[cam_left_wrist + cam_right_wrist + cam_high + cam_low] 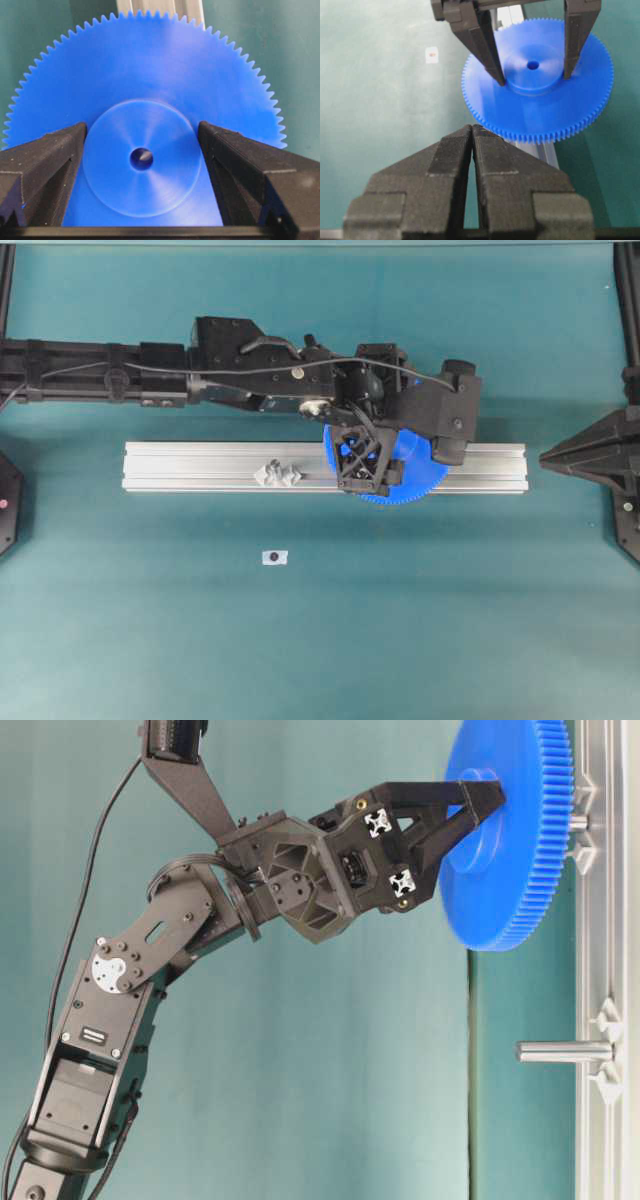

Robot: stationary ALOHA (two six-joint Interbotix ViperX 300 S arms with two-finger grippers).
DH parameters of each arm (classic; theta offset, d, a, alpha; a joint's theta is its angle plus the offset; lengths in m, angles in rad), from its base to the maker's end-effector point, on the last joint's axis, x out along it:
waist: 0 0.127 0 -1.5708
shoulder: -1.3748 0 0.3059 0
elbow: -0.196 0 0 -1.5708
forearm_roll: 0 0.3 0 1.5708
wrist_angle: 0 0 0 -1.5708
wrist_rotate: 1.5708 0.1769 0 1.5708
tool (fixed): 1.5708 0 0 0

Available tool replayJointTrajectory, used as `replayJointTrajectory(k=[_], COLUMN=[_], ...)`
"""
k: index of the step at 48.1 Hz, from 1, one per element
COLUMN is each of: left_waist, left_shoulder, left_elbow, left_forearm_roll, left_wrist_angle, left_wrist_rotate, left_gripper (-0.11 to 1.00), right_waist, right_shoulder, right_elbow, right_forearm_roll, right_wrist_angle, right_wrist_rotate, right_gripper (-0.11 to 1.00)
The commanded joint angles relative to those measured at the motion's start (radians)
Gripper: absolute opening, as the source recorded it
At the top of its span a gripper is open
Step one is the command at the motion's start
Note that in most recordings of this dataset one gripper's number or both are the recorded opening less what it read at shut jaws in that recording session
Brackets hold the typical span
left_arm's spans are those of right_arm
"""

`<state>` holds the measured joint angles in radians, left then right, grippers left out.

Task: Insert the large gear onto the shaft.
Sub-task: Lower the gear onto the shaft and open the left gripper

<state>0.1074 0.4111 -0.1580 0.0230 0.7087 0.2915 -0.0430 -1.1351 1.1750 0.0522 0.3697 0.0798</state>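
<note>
The large gear (420, 480) is a bright-blue toothed disc held over the aluminium rail. My left gripper (368, 472) is shut on its raised hub, one finger on each side, as the left wrist view (142, 127) and the table-level view (470, 830) show. The gear (520, 870) sits at a shorter peg (580, 821), and a silvery tip shows inside the hub hole (142, 158). The shaft (560, 1051), the taller silvery peg, stands bare further along the rail on its translucent mount (278, 475). My right gripper (472, 127) is shut and empty, off the rail's right end (548, 455).
The aluminium rail (200, 468) lies across the middle of the teal table. A small white tag with a dark dot (274, 557) lies in front of it. The left arm (250, 370) stretches along behind the rail.
</note>
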Motion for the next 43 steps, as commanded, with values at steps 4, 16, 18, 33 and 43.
replayJointTrajectory(k=[4,16,18,33,43], left_waist=[-0.005,0.002,0.005,0.028,0.025], left_shoulder=[-0.057,-0.092,-0.095,-0.114,-0.115], left_elbow=[-0.057,-0.055,-0.048,0.075,0.132], left_forearm_roll=[0.000,0.000,0.000,0.000,0.000], left_wrist_angle=[-0.008,-0.075,-0.075,-0.084,-0.124], left_wrist_rotate=[0.002,0.000,0.002,0.002,-0.002], left_gripper=[0.90,0.90,0.90,0.65,0.18], right_waist=[-0.003,-0.002,-0.003,-0.003,-0.003], right_shoulder=[0.008,0.008,0.008,0.008,0.008], right_elbow=[-0.009,-0.011,-0.009,-0.011,-0.011], right_forearm_roll=[-0.002,-0.002,-0.002,-0.002,0.000], right_wrist_angle=[-0.009,-0.009,-0.009,-0.009,-0.009], right_wrist_rotate=[0.009,0.009,0.009,0.009,0.009], right_gripper=[0.12,0.12,0.12,0.12,0.12])
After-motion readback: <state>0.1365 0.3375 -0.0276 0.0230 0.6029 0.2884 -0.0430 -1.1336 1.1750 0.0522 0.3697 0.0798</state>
